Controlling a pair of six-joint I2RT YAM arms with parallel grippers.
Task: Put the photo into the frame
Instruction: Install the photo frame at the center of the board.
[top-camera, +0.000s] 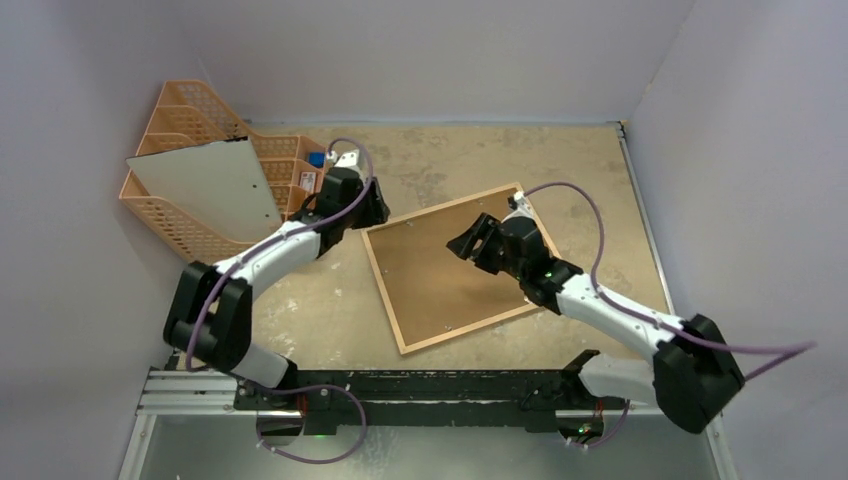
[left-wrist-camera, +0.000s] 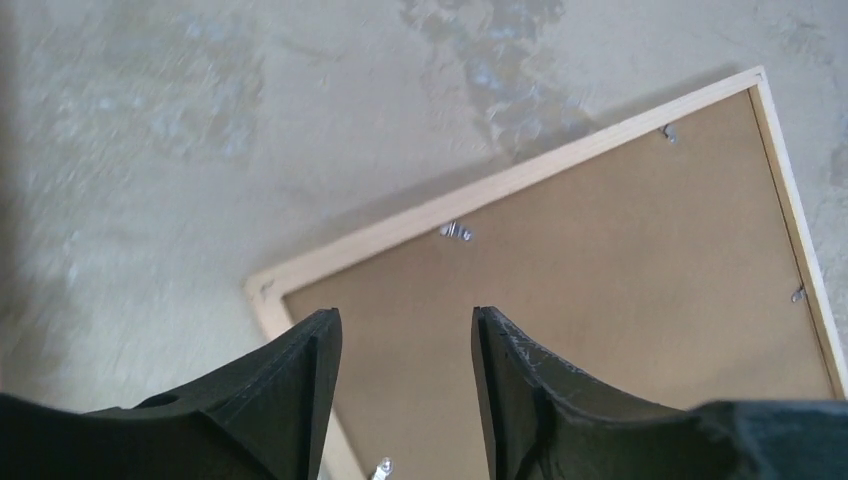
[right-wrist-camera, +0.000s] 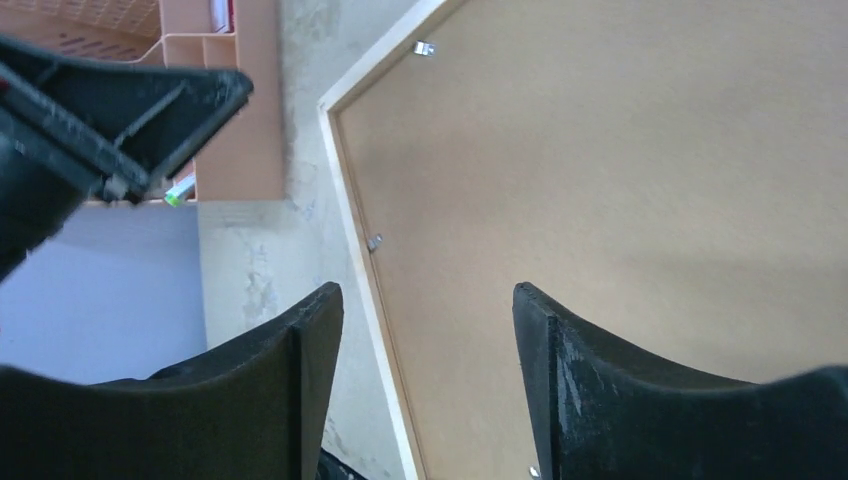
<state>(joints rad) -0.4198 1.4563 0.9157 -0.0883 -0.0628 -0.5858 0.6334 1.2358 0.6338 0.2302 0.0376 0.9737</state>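
The frame (top-camera: 383, 292), thin light-wood edging, lies flat on the table at centre, back side up, with a brown hardboard panel (top-camera: 440, 285) filling it. Small metal tabs (left-wrist-camera: 457, 232) sit along its inner edge. The photo's printed side shows in no view. My left gripper (top-camera: 376, 208) is open and empty above the frame's far-left corner (left-wrist-camera: 262, 292). My right gripper (top-camera: 462, 245) is open and empty above the panel (right-wrist-camera: 620, 180), near its middle. The left gripper also shows in the right wrist view (right-wrist-camera: 120, 110).
An orange mesh organizer (top-camera: 185, 235) stands at the back left against the wall. A pale blank sheet (top-camera: 210, 185) leans on top of it. Walls enclose the table on the left, back and right.
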